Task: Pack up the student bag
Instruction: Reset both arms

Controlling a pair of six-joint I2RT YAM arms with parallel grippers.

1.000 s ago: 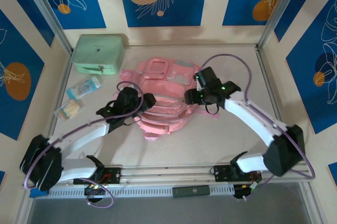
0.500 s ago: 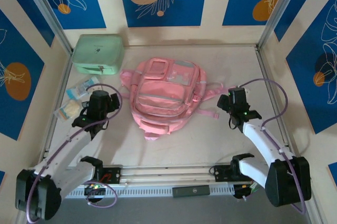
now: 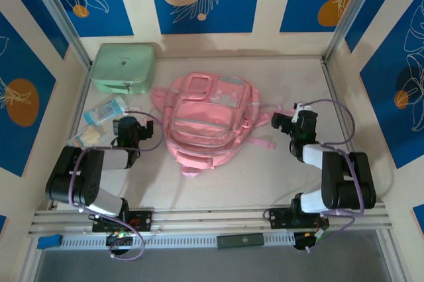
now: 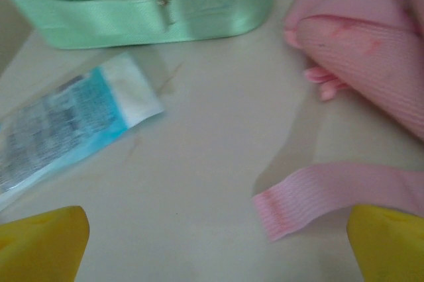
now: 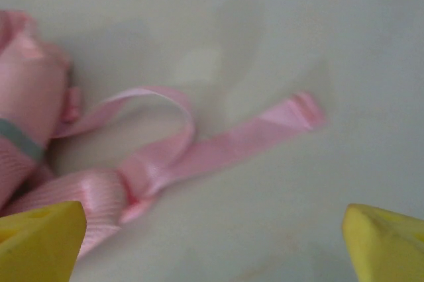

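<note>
– where does the student bag lie?
– flat in the middle of the surface, front pockets up, zips looking closed; i'd guess it lies that way so the pockets can be reached from above.
– and the arms?
– folded low, one on each side; the left end effector sits near the bag's left edge, spread wide, nothing in it; the right end effector is just as wide and empty, facing a loose pink strap.
– the things to pack?
– a mint green case, a blue-and-white packet and a pale packet lie to the left, apart from the bag; going by that, nothing seems packed yet.
</note>
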